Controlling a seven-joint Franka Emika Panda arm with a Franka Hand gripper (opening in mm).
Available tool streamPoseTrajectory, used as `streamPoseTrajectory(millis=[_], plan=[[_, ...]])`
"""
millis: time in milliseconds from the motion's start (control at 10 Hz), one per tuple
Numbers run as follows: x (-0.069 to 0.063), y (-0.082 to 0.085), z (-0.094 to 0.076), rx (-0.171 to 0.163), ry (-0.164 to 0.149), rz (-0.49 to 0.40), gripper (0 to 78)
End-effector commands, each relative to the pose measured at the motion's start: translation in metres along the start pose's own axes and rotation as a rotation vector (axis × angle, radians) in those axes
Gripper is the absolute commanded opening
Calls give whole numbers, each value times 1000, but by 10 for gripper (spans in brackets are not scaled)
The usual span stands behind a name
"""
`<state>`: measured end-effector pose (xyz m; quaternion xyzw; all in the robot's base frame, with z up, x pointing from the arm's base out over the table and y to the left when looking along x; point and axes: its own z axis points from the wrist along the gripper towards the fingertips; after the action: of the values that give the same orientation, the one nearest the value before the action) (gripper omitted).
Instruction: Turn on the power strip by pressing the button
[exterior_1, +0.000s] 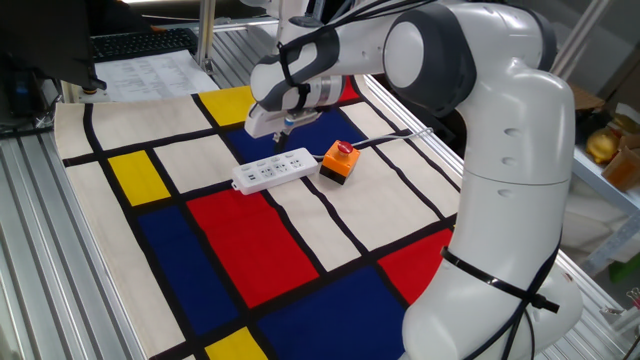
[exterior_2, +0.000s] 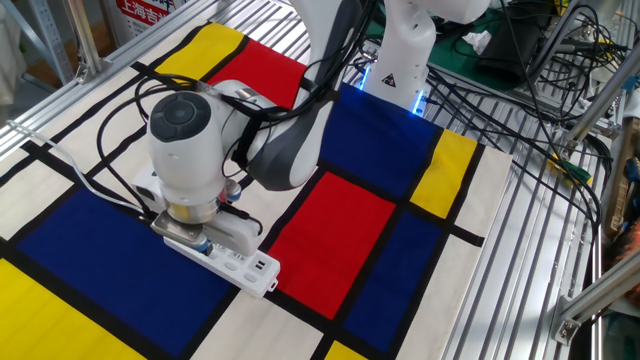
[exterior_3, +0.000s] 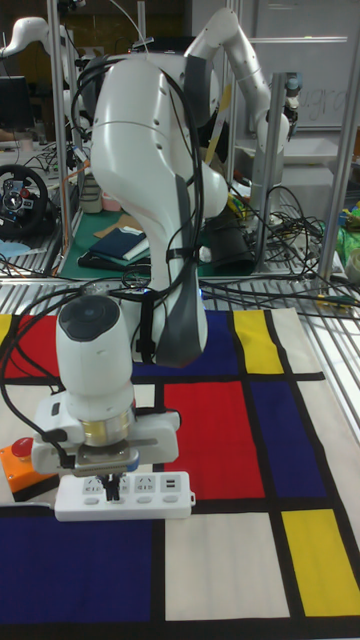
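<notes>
So the power strip (exterior_3: 122, 497) lies flat on the tabletop (exterior_3: 250, 560), on the colour-block mat, roughly mid-mat near where a white panel meets the red and blue ones. Its cord end points at the orange box (exterior_3: 25, 466) with the red domed button, which sits just beside that end. That box is the decoy, not the target.

The pincer (exterior_3: 112, 487) hangs straight down over the strip's box-side half. In the tall fixed view the dark fingertips look to be right at the strip's top face, but whether they're actually touching is hard to call. The fingers are shut together; no view shows a clear gap.

The button itself is too small to pick out, and the wrist hides that end in the other fixed view.

To do this well, the arm should probably line one fingertip over the switch, then go straight down with a short, gentle push. Any sideways drift could just slide the light strip, or nudge the orange box.
</notes>
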<state>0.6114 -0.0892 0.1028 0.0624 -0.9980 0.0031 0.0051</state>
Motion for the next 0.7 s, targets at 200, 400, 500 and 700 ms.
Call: streamPoseTrajectory(millis=[200, 400, 500, 700], plan=[[-10, -5, -4, 37, -89, 6, 0], [-11, -5, -4, 44, -87, 2, 0], [-10, -5, -4, 42, -84, -1, 0], [-7, -2, 0, 35, -26, -1, 0]])
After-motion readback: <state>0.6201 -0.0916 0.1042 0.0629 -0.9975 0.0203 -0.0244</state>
